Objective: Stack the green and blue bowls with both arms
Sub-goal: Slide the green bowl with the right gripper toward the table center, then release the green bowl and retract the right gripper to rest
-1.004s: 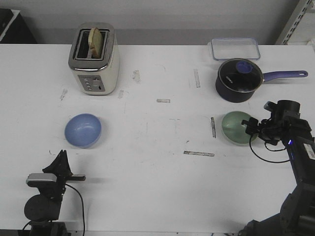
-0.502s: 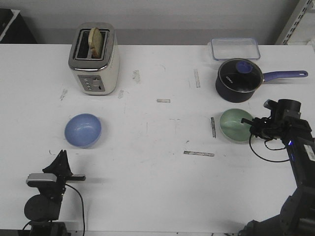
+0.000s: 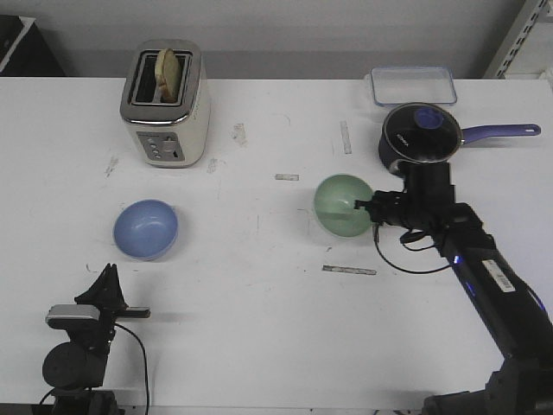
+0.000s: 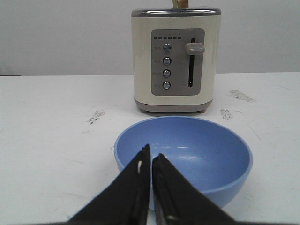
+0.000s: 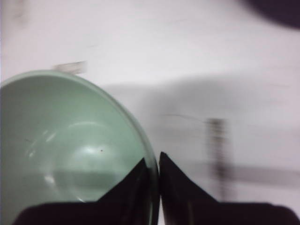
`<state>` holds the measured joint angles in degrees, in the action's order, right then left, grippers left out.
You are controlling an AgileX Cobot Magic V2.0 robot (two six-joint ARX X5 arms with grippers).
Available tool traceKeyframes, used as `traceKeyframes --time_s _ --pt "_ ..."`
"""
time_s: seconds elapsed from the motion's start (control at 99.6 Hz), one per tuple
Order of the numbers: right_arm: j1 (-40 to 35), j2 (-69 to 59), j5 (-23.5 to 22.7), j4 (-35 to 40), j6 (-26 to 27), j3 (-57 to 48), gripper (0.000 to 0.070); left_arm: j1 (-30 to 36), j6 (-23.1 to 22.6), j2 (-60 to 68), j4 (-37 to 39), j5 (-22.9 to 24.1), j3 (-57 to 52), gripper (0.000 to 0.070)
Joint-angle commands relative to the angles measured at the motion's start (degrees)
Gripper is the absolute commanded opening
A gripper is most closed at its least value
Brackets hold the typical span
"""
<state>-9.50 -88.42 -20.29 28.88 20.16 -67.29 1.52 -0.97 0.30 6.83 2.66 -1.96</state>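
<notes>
Currently your right gripper is clamped on the rim of the green bowl; the right wrist view shows one finger inside the rim and one outside it. The green bowl sits tilted, mouth turned toward 9 o'clock, near the middle of the table, and whether it touches the table you cannot tell. The blue bowl rests upright on the table at about 9 o'clock from the green one, well apart from it. Your left gripper has its fingers together, holding nothing, just at the near rim of the blue bowl in the left wrist view. At 12 o'clock from the blue bowl stands the toaster with bread in its slot. The dark saucepan stands at roughly 1 o'clock from the green bowl, near the right arm.
</notes>
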Motion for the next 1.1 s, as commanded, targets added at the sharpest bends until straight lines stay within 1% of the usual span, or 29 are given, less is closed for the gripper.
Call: traceKeyframes --time_s 0.0,0.07,0.221,0.321,0.422,0.462,0.542,0.582,0.622,0.753,0.783,0.813,0.883,0.924,0.954,1.014,1.094 --pt "-3.98 -2.40 0.28 -1.62 4.72 -0.98 0.0004 0.00 -0.74 -0.11 0.70 -0.09 1.18 0.0001" --pt "-7.74 -3.80 1.55 -2.91 7.10 -0.98 0.0004 -0.02 -0.74 -0.11 0.70 -0.11 1.18 0.0001" --pt "-14.01 -6.47 5.27 -4.13 9.66 -0.98 0.0004 0.00 -0.74 -0.11 0.70 -0.09 1.18 0.0001" --pt "-16.46 -7.41 6.29 -5.38 9.86 -0.98 0.0004 -0.02 -0.74 -0.11 0.70 -0.09 1.18 0.0001" --pt "-17.70 -7.48 8.46 -6.16 10.05 -0.98 0.0012 -0.02 -0.74 -0.11 0.70 -0.09 1.18 0.0001" --pt "-17.92 -7.48 9.16 -6.21 10.08 -0.98 0.0038 -0.02 -0.74 -0.11 0.70 -0.09 1.18 0.0001" --pt "-17.97 -7.48 9.88 -5.86 10.05 -0.98 0.0157 0.00 -0.74 -0.11 0.70 -0.09 1.18 0.0001" --pt "-17.97 -7.48 9.86 -5.64 10.08 -0.98 0.0194 0.00 -0.74 -0.11 0.70 -0.09 1.18 0.0001" --pt "-17.97 -7.48 9.88 -5.46 10.05 -0.98 0.0216 -0.02 -0.74 -0.11 0.70 -0.09 1.18 0.0001" --pt "-17.97 -7.48 9.88 -5.25 10.03 -0.98 0.0224 0.00 -0.74 -0.11 0.70 -0.09 1.18 0.0001" --pt "-17.97 -7.41 9.90 -5.22 10.01 -0.98 0.0236 0.00 -0.74 -0.11 0.70 -0.09 1.18 0.0001" --pt "-17.94 -7.23 9.94 -5.11 10.01 -0.98 0.0268 -0.02 -0.74 -0.11 0.70 -0.09 1.18 0.0001" --pt "-17.86 -6.78 10.27 -5.03 9.88 -0.98 0.0372 0.00 -0.74 -0.11 0.70 -0.09 1.18 0.0001" --pt "-17.79 -6.29 10.43 -4.98 9.49 -0.98 0.0406 0.00 -0.74 -0.11 0.70 -0.09 1.18 0.0001" --pt "-17.75 -5.92 10.78 -5.01 8.83 -0.98 0.0418 0.00 -0.74 -0.11 0.70 -0.09 1.18 0.0001" --pt "-17.75 -5.09 11.39 -5.01 6.43 -0.98 0.0418 -0.02 -0.74 -0.11 0.70 -0.09 1.18 0.0001" --pt "-17.75 -3.80 11.50 -5.01 1.44 -0.94 0.0418 -0.02 -0.74 -0.11 0.70 -0.09 1.18 0.0001"
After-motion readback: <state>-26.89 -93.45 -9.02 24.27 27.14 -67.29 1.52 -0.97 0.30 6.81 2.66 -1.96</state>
